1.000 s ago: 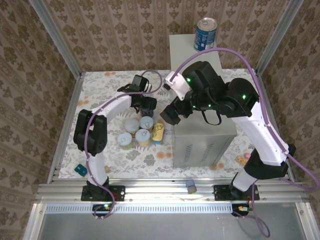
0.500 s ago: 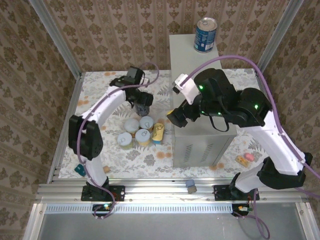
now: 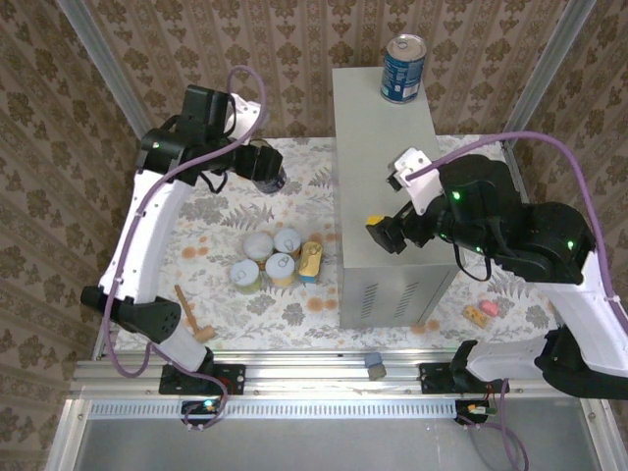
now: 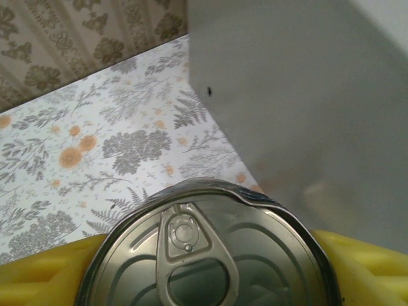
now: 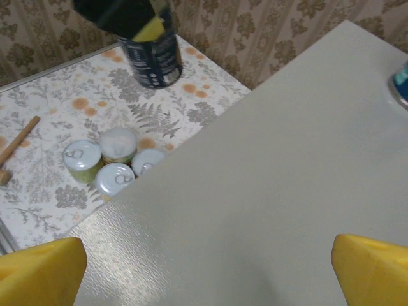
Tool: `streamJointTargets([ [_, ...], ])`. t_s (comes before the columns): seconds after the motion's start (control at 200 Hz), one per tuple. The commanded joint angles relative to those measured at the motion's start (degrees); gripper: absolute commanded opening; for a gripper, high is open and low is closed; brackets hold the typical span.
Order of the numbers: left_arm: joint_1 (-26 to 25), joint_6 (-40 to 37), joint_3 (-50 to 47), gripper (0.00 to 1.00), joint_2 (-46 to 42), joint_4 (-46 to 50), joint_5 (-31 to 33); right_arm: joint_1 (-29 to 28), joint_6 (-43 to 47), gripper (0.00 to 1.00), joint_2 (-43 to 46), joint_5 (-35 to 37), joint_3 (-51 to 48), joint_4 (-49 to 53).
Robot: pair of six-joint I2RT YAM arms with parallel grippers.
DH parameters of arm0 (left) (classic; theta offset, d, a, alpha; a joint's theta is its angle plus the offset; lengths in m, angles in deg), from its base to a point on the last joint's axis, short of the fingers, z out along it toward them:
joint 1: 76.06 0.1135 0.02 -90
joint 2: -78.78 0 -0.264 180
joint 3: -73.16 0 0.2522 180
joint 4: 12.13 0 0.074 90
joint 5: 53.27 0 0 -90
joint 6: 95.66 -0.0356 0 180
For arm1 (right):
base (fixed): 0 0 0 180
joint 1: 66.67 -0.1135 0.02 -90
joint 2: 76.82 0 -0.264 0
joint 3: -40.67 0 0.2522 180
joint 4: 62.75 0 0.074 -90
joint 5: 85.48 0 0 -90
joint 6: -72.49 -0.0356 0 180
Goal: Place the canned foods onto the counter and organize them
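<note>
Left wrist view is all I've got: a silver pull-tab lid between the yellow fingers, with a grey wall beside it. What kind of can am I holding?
Observer: A tall dark-blue cylindrical can, clamped near its top by the left gripper.
Operator: Anything on the box already?
Observer: One matching dark-blue can stands upright at the far end of the flat top of the light-grey metal box.
Operator: And the right arm?
Observer: The right gripper hovers open over the near part of that top, holding nothing.
</note>
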Motion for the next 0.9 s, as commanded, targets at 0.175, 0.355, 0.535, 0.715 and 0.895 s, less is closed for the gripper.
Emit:
streamJointTargets([
  [0.175, -5.74, -2.88, 14.03, 0.67, -0.51, 5.83, -6.80, -0.48, -0.68, 1.00, 4.84, 4.85, -4.41, 1.45],
  [0.355, -9.62, -3.23, 22.53, 0.67, 2.26, 9.07, -7.41, -0.48, -1.38, 1.00, 6.99, 6.07, -8.18, 0.38],
  [0.535, -11.69, -2.66, 25.84, 0.66, 3.31, 9.44, -8.73, -0.44, -1.55, 1.00, 8.53, 6.87, -9.82, 0.82],
  [0.715, -14.30, -1.50, 27.46, 0.66, 4.10, 8.27, -9.81, -0.49, -1.92, 1.00, 10.90, 6.85, -12.23, 0.93],
  [0.895, -16.85, -1.70, 28.21, 0.67, 5.13, 7.27, -9.47, -0.49, -1.58, 1.00, 12.81, 7.23, -13.41, 1.19],
])
